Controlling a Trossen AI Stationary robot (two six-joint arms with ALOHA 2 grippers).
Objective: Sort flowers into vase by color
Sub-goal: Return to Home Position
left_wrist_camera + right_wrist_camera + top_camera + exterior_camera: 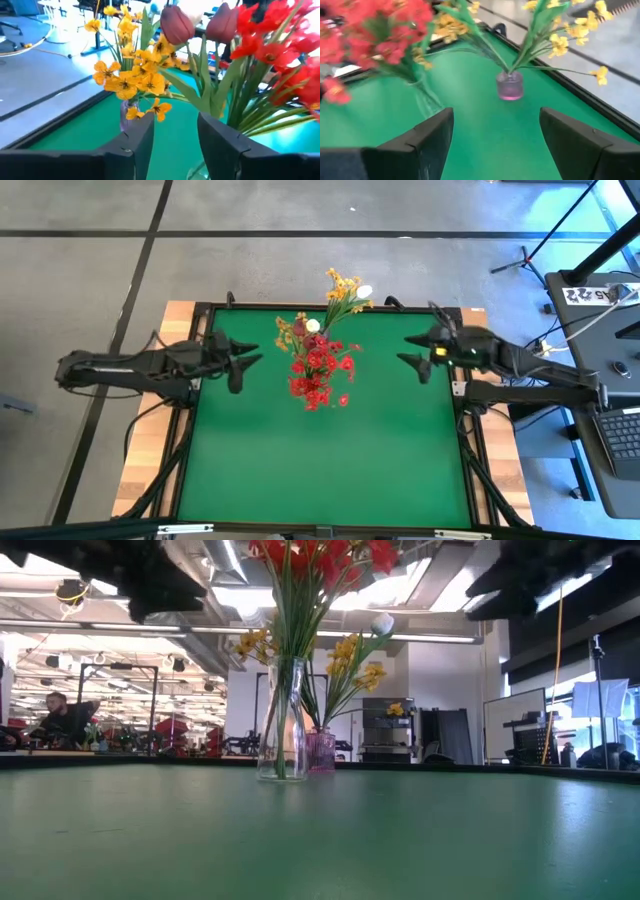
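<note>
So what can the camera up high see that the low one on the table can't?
Only the high view shows both arms whole, with the left gripper and right gripper open on either side of the flowers. Only the low view shows the glass of the clear vase and the pink vase behind it, plus a person far off in the room. Both show the red flowers, the yellow flowers, a white bud and the green table.
</note>
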